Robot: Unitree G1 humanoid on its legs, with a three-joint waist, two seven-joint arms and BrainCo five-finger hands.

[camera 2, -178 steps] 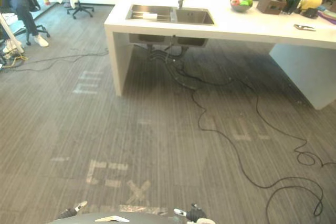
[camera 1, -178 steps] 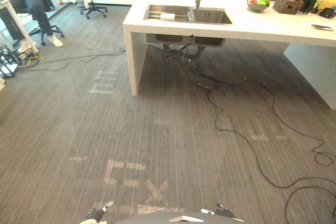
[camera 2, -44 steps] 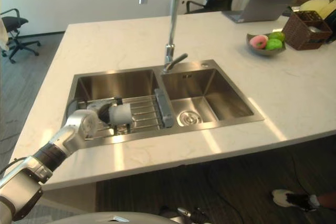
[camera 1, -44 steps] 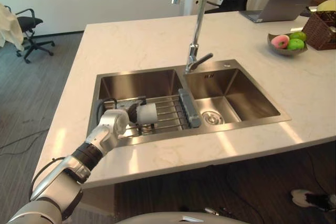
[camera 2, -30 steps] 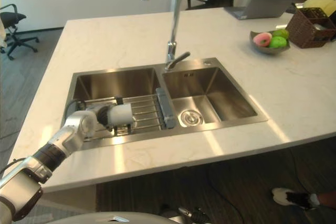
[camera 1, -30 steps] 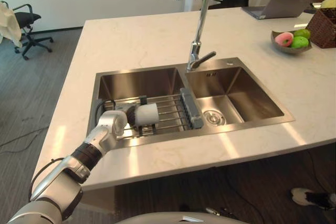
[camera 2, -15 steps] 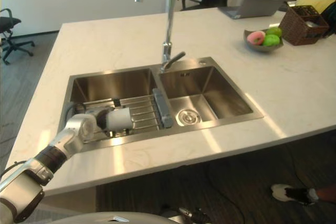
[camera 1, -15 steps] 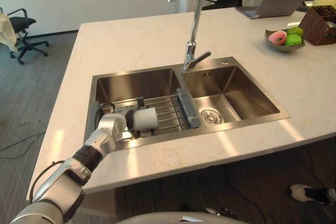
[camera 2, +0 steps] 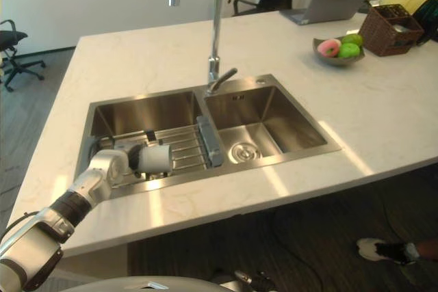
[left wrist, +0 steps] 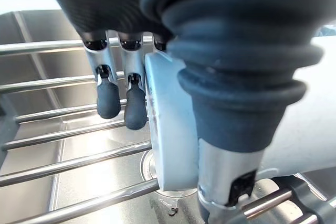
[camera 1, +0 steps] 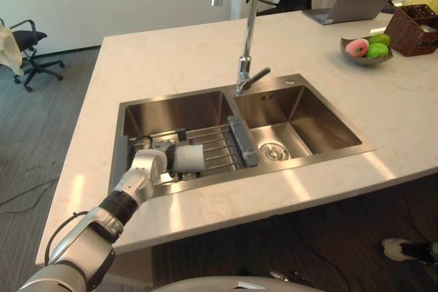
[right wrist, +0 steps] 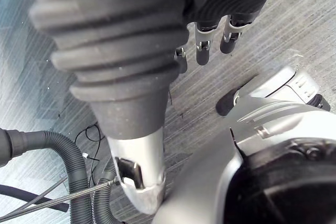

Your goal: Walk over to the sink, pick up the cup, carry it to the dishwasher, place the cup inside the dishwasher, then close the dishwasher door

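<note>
Currently the fingers (left wrist: pixel 109 98) of our left hand (camera 1: pixel 152 163) are clasping the cup (camera 1: pixel 188 158) lying sideways on the sink rack (camera 1: pixel 217 147). We are risking it slipping or snagging on the bars. Our right hand (right wrist: pixel 202 51) is hanging relaxed.

Both eye views overlook the sink (camera 1: pixel 178 104); right wrist probably faces floor (right wrist: pixel 294 14).

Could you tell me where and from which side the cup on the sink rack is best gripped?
Around its round side wall, coming from the robot's left. The cup lies on its side on the rack, so fingers and thumb can straddle it, as the left hand does now.
</note>
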